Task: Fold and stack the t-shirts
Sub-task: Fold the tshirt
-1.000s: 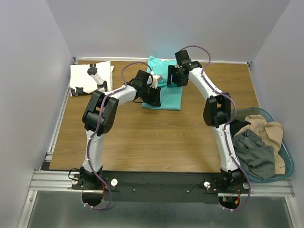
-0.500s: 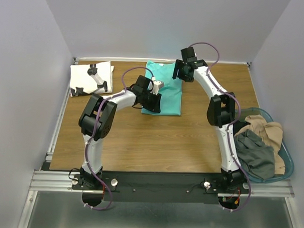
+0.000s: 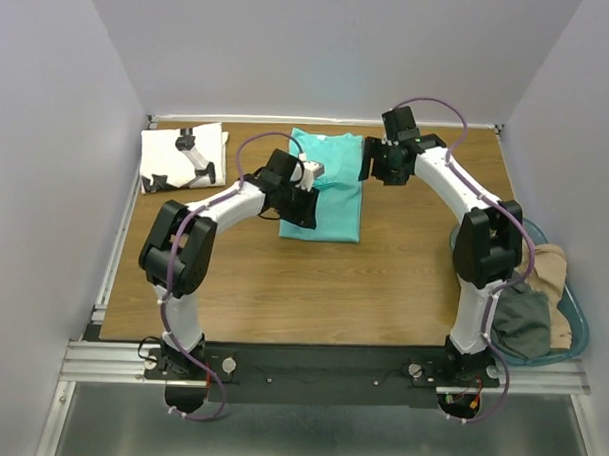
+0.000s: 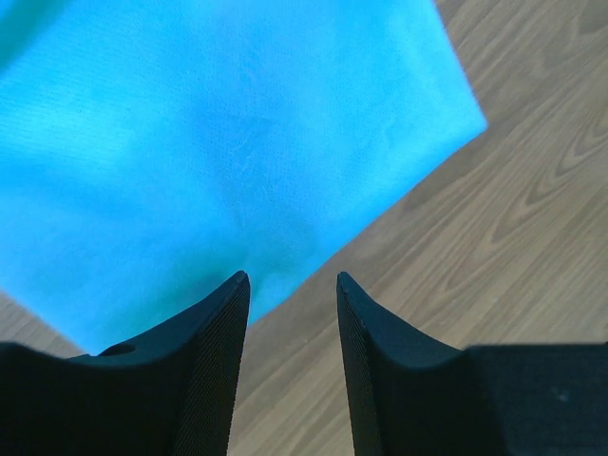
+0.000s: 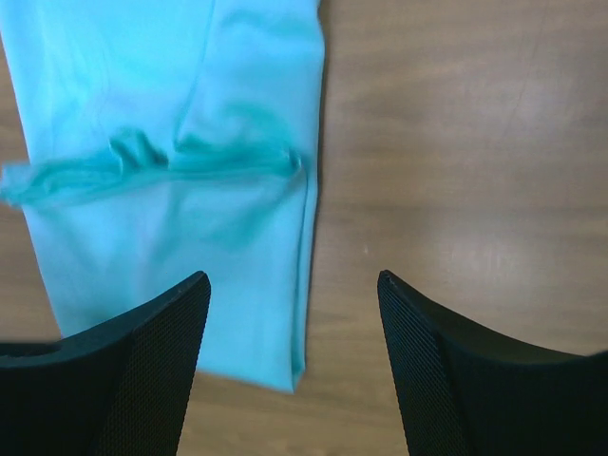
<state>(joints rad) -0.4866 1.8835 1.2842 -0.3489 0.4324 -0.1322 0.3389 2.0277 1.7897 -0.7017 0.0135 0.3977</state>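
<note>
I'm watching the turquoise shirt [image 3: 335,201] lying folded flat at the far middle of the worktop [image 3: 403,266], with the white shirt [image 3: 172,161] sitting folded in the far left corner (well apart). The left end effector [image 4: 292,281] is hovering released over the turquoise shirt's edge; the right end effector [image 5: 293,281] is hanging spread wide just beside that shirt.

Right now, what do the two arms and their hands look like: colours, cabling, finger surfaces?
The left arm and right arm share one build: white tubular links between bulky black joint housings, each trailing a thin purple cable. The left hand and right hand each have two black fingers with curved tips and finely textured inner faces.
</note>
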